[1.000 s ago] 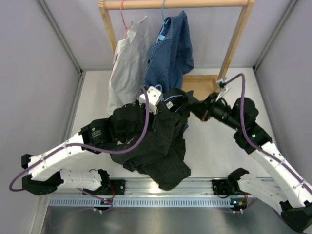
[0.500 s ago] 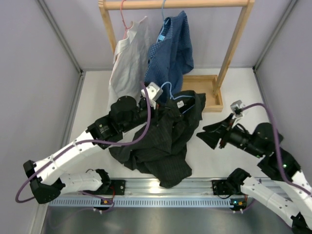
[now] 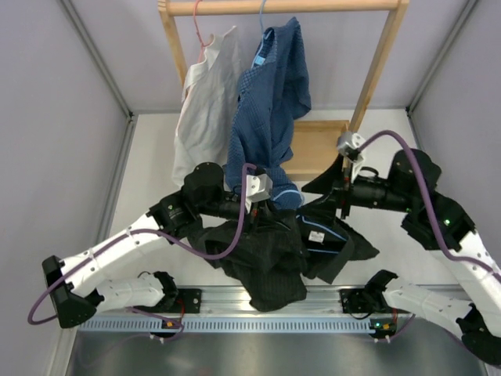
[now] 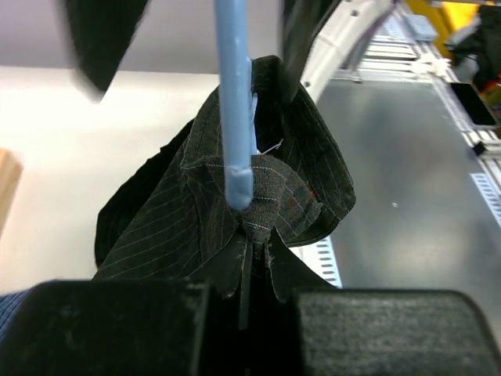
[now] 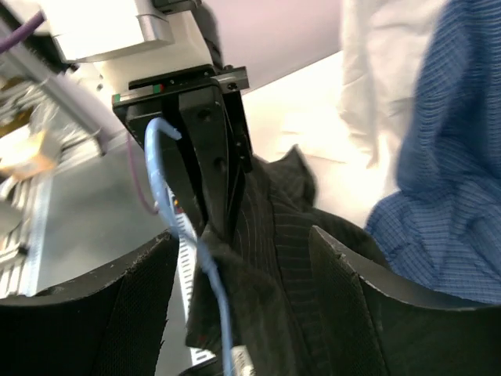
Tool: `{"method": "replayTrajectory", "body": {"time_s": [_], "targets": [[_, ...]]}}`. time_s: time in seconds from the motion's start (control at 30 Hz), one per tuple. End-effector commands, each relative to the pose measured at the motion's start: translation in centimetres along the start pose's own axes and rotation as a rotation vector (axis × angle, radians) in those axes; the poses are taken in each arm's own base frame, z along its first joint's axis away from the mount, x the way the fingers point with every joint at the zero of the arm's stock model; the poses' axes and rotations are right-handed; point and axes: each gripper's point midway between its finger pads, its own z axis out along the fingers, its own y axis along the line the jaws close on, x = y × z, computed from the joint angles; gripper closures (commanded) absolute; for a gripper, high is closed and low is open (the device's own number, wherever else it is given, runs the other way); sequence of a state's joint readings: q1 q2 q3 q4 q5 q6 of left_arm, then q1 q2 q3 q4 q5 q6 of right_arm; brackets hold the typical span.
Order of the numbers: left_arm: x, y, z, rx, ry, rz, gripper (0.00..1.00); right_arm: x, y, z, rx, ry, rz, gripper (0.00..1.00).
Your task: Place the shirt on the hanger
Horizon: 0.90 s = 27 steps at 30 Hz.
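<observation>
The left gripper (image 4: 244, 270) is clamped on the collar of the shirt (image 3: 266, 258), jaws fully closed (no visible gap). The hook of the hanger (image 4: 235, 94) projects upward from the collar. The shirt is bunched over the near half of the table (image 3: 149, 164). The right gripper (image 5: 241, 241) is spread wide, gripping nothing.

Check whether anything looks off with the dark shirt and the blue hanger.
Yes. The dark shirt is a crumpled, lopsided bunch rather than spread over the blue hanger. Its collar is pinched in the left gripper's shut jaws, right beside the hanger's wire.
</observation>
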<state>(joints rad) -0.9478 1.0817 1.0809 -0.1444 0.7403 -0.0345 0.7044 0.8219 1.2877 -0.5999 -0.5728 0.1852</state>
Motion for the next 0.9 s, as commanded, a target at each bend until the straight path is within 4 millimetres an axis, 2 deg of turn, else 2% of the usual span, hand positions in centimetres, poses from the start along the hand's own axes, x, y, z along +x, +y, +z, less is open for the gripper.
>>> {"method": "replayTrajectory", "body": {"time_s": [0.0, 0.1, 0.17, 0.2, 0.23, 0.3, 0.33, 0.37, 0.4, 0.43, 0.47, 0.5, 0.53, 0.57, 0.6, 0.63, 0.67, 0.7, 0.77, 0.8, 0.83, 0.87], "targets": [[-3.1, -2.9, 0.1, 0.181, -0.085, 0.116, 1.0, -1.5, 3.4, 1.0, -0.248, -0.044, -0.092, 0.35], [-2.7, -3.2, 0.2, 0.214, -0.068, 0.097, 1.0, -2.0, 3.9, 1.9, -0.319, -0.081, -0.084, 0.56], [-2.9, -3.0, 0.4, 0.205, -0.062, 0.096, 1.0, -2.4, 4.1, 2.3, -0.347, -0.103, -0.092, 0.8], [-2.6, -2.7, 0.5, 0.195, -0.045, 0.078, 1.0, -2.5, 4.3, 2.3, -0.36, -0.106, -0.086, 0.87], [-3.2, -2.5, 0.4, 0.18, -0.047, 0.082, 1.0, -2.4, 4.2, 2.5, -0.36, -0.107, -0.084, 1.0], [-3.9, -1.4, 0.4, 0.1, -0.049, 0.079, 1.0, -2.4, 3.8, 2.4, -0.334, -0.118, -0.091, 1.0], [-4.8, -0.3, 0.0, 0.012, -0.06, 0.078, 0.94, -2.6, 3.3, 2.2, -0.28, -0.138, -0.1, 1.0], [-5.4, 0.4, -0.4, -0.052, -0.073, 0.077, 0.76, -2.8, 3.5, 1.8, -0.28, -0.148, -0.107, 1.0], [-6.1, 1.5, -0.9, -0.139, -0.09, 0.068, 0.5, -3.1, 2.5, 1.6, -0.201, -0.163, -0.105, 1.0], [-6.8, 2.0, -2.2, -0.226, -0.106, 0.064, 0.02, -3.5, 2.2, 1.0, -0.153, -0.176, -0.111, 1.0], [-7.7, 4.2, -3.7, -0.39, -0.129, 0.064, 0.02, -3.8, 1.5, 0.7, -0.096, -0.178, -0.107, 1.0], [-8.0, 5.0, -5.0, -0.477, -0.143, 0.061, 0.02, -4.4, 0.4, -0.2, 0.002, -0.18, -0.094, 1.0], [-8.1, 5.7, -6.4, -0.562, -0.159, 0.054, 0.02, -4.8, 0.3, -0.8, 0.034, -0.186, -0.099, 1.0], [-9.1, 5.2, -8.8, -0.636, -0.213, 0.062, 0.02, -5.3, 0.4, -1.5, 0.058, -0.195, -0.107, 1.0], [-7.4, 7.2, -11.0, -0.799, -0.218, 0.022, 0.02, -6.1, 0.3, -2.5, 0.1, -0.206, -0.118, 1.0], [-6.9, 7.3, -12.4, -0.861, -0.245, 0.006, 0.02, -6.6, 0.5, -3.1, 0.115, -0.213, -0.122, 1.0], [-7.2, 6.5, -14.3, -0.9, -0.311, -0.013, 0.03, -7.1, 0.7, -3.6, 0.126, -0.222, -0.129, 1.0], [-4.9, 7.5, -15.4, -0.984, -0.302, -0.049, 0.04, -8.3, 1.4, -4.5, 0.124, -0.25, -0.151, 1.0], [-3.4, 7.6, -16.2, -1.017, -0.323, -0.066, 0.06, -8.8, 2.3, -5.1, 0.103, -0.242, -0.157, 1.0], [-3.5, 7.3, -16.6, -1.016, -0.357, -0.055, 0.06, -9.1, 3.1, -5.2, 0.066, -0.239, -0.164, 1.0], [-2.0, 7.8, -16.3, -1.028, -0.335, -0.063, 0.06, -10.1, 4.2, -6.0, 0.044, -0.26, -0.18, 1.0], [-1.8, 7.9, -16.1, -1.022, -0.336, -0.066, 0.06, -10.2, 4.6, -6.0, 0.024, -0.248, -0.176, 1.0]]}}
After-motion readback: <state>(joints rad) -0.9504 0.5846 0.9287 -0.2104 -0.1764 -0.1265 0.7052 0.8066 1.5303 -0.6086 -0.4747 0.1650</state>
